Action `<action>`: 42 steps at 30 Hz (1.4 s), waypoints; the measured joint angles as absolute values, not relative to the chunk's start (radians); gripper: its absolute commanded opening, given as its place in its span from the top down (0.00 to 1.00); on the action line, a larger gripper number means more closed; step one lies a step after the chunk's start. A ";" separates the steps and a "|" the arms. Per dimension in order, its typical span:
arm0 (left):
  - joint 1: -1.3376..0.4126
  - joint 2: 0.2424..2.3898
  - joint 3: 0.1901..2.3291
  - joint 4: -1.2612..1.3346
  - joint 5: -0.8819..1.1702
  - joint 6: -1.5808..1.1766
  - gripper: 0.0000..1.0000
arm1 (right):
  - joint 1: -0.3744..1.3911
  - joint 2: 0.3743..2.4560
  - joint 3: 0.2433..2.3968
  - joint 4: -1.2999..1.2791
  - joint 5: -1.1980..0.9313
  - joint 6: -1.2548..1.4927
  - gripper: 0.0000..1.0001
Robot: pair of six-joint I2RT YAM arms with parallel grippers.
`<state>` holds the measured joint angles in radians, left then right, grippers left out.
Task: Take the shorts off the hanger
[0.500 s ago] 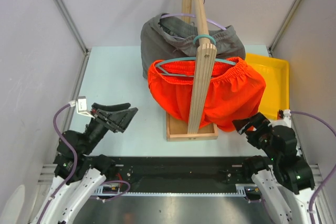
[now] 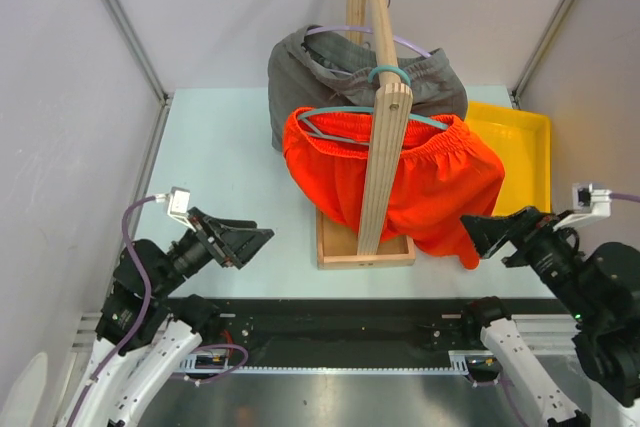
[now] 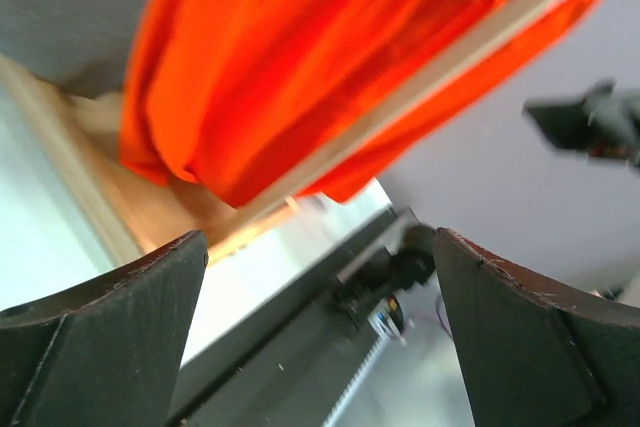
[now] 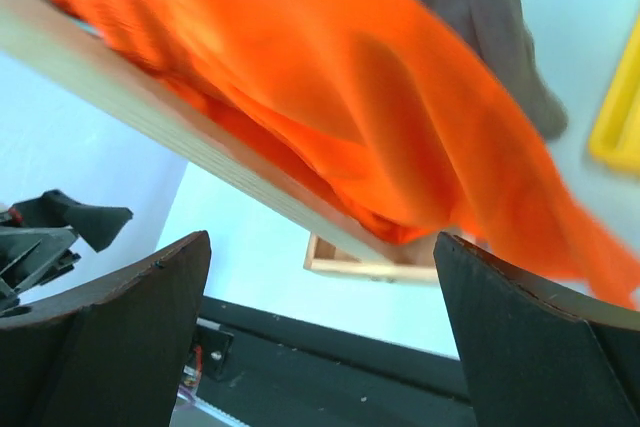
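The orange-red shorts (image 2: 440,182) hang on a teal hanger (image 2: 335,115) from a tilted wooden pole (image 2: 383,137). The dark grey shorts (image 2: 300,77) hang behind them on a lilac hanger (image 2: 345,31). My left gripper (image 2: 255,242) is open and empty, raised left of the pole's wooden base (image 2: 340,252). My right gripper (image 2: 487,237) is open and empty, close to the orange shorts' lower right hem. The orange shorts fill the top of the left wrist view (image 3: 300,77) and the right wrist view (image 4: 330,97).
A yellow tray (image 2: 520,162) lies at the right of the light table (image 2: 220,167). Grey walls enclose both sides and the back. A black rail runs along the near edge.
Only the right arm has lifted. The left gripper moved right and nearer the wooden base. The right gripper rose and shifted slightly right beside the orange shorts' hem. The shorts hang as before.
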<state>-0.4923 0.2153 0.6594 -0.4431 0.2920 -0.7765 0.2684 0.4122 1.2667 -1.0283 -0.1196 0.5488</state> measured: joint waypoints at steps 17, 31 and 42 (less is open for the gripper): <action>-0.492 0.295 0.823 -0.437 0.566 -0.759 0.00 | 0.271 0.749 1.620 -0.822 -0.251 0.071 0.09; -0.492 0.289 0.883 -0.476 0.611 -0.771 0.00 | 0.272 0.821 1.453 -0.588 -0.479 -0.146 0.61; -0.492 0.359 0.950 -0.502 0.623 -0.794 0.00 | 0.273 0.842 1.402 -0.512 -0.619 -0.210 1.00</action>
<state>-0.4923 0.3588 0.9501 -0.5022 0.6228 -0.7940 0.2729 0.8417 1.4017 -0.5117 -0.6193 -0.2100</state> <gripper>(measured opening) 0.996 0.236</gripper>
